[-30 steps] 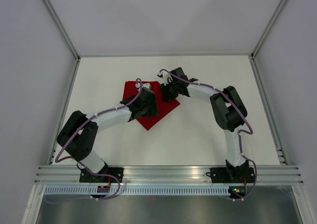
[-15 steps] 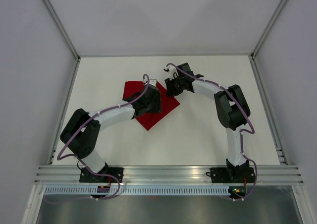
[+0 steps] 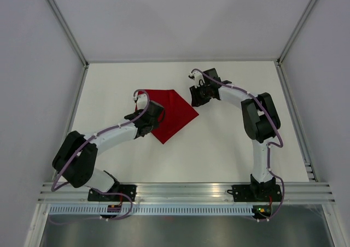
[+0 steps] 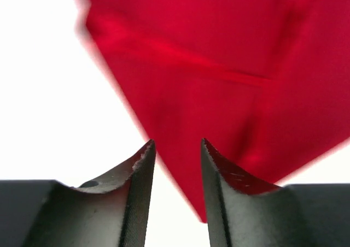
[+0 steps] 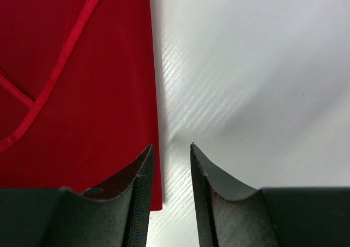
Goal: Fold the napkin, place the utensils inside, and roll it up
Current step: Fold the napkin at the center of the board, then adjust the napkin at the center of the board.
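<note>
One bright red soft cloth napkin, two white-and-black jointed robot arms, two dark two-finger grippers, namely left gripper and right gripper, one white flat tabletop.

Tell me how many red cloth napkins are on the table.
1. The thin bright red cloth napkin lies on the white table, with the left tool by its left side and the right tool at its right edge. Another could hide beneath it.

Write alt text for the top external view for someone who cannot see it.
A red napkin lies flat on a white table, seen from above. The left gripper is over its left edge and the right gripper is beside its far right side, both open. No utensils are visible.
</note>
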### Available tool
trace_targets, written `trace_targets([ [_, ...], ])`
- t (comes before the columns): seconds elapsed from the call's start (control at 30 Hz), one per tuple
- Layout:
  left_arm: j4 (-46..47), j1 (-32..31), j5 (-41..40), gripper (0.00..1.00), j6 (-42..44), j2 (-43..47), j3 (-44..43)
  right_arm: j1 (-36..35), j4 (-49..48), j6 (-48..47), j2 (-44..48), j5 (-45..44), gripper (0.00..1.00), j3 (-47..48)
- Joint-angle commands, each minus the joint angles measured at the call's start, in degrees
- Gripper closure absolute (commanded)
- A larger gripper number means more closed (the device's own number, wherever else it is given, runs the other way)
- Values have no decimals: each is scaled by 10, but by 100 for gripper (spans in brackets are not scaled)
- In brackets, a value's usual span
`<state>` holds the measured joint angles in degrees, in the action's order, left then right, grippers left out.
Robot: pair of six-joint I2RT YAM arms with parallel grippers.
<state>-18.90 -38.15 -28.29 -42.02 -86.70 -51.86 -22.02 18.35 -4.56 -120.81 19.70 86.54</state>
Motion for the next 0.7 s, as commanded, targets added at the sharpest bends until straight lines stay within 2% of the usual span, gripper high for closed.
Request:
trace_targets([
  [0.0, -40, 28, -60, 58, -125, 48, 60, -1, 15, -9, 28, -5, 61, -9],
  [0.17, -39, 78, -38, 66, -176, 72, 98, -1, 17, -5, 20, -15, 61, -8],
  [0.3, -37, 117, -11, 79, -200, 52, 114, -1, 26, -5, 8, -16, 61, 1],
  [0.67, -22, 161, 3, 87, -206, -30, 80, -4, 13, -16, 22, -14, 61, -45],
])
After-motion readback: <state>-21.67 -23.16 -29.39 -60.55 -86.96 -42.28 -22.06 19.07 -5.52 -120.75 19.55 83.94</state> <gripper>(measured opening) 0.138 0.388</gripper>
